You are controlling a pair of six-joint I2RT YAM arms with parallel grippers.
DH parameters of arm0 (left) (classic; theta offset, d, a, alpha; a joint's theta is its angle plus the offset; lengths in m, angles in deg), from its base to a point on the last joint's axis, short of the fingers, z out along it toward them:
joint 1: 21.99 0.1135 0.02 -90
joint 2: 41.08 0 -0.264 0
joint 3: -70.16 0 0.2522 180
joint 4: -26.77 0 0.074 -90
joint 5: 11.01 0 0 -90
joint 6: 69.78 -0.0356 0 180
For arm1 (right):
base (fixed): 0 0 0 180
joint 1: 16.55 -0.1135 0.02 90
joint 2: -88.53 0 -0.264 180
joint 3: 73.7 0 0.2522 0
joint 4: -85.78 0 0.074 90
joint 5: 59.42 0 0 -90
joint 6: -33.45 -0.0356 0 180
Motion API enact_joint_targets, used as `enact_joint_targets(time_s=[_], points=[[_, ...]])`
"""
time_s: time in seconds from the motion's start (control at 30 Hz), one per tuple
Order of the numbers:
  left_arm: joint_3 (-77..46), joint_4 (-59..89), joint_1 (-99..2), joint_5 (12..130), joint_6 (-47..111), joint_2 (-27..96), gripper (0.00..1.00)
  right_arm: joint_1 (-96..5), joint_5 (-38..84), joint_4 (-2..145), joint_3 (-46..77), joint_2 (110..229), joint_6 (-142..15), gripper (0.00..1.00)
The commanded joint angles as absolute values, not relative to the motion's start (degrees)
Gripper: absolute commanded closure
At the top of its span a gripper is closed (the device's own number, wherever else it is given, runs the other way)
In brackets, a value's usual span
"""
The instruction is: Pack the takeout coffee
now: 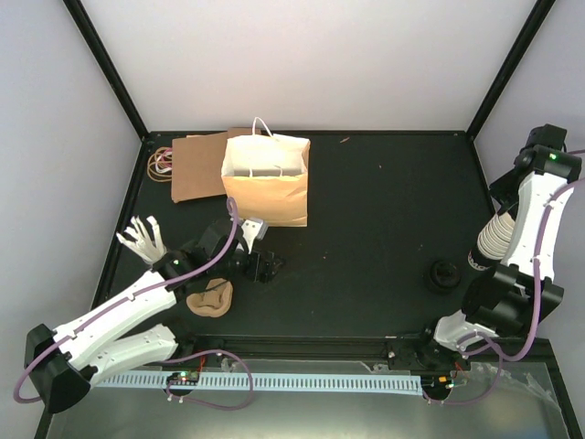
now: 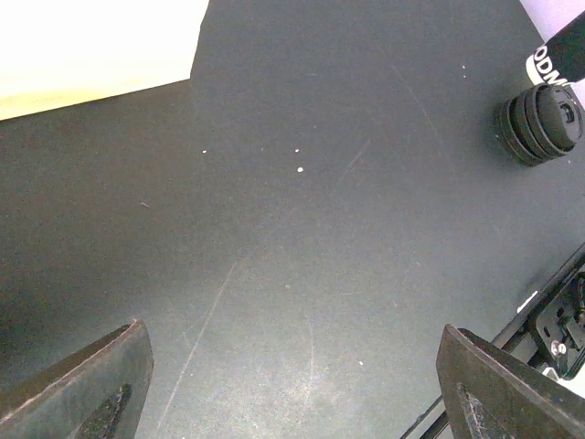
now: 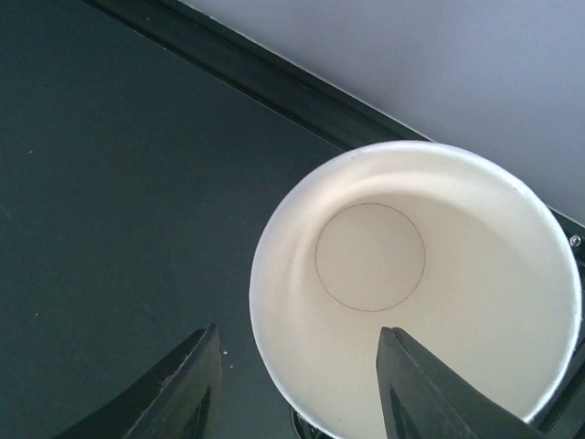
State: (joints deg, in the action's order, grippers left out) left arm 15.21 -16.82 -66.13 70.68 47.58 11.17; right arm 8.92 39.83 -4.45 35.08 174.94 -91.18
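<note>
Your right claw (image 3: 297, 334) is standing half-wide, straddling the near wall of the top cream cup (image 3: 457, 183). One jaw is sitting outside and one inside the mouth, with a sliver of gap showing on the outer side, so I am judging it not yet gripping. You are wanting a pinch on that one wall only, firm but not buckling the rim. Then you are wanting a straight lift, so the stack (image 1: 495, 236) beneath is not tipping.

A small pile of black lids is sitting on the surface (image 1: 366, 210) just beside that stack, well apart from the paper bag (image 1: 265, 183). Your left claw (image 2: 292, 327) is hanging wide over the surface, holding nothing.

From above, the right arm (image 1: 539, 210) is hiding part of its own claw. How many lids are in the dark pile, I cannot tell.
</note>
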Motion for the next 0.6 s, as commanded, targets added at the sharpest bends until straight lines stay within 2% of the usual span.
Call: enact_joint_targets(time_s=[0.0, 0.33, 0.47, 0.57], points=[[12.7, -17.9, -66.5, 71.4, 46.5, 9.9, 0.12, 9.1, 39.7, -4.5, 37.3, 176.5, -90.5, 0.51], [12.9, -17.8, -66.5, 71.9, 46.6, 9.5, 0.12, 9.1, 42.0, -4.9, 37.9, 178.3, -90.7, 0.51], [12.8, -17.6, -66.5, 71.9, 46.4, 10.1, 0.12, 9.0, 42.1, -4.8, 37.7, 178.4, -90.8, 0.54], [12.6, -17.4, -66.5, 71.9, 46.2, 10.6, 0.12, 9.0, 42.5, -4.8, 37.9, 178.5, -90.9, 0.59]])
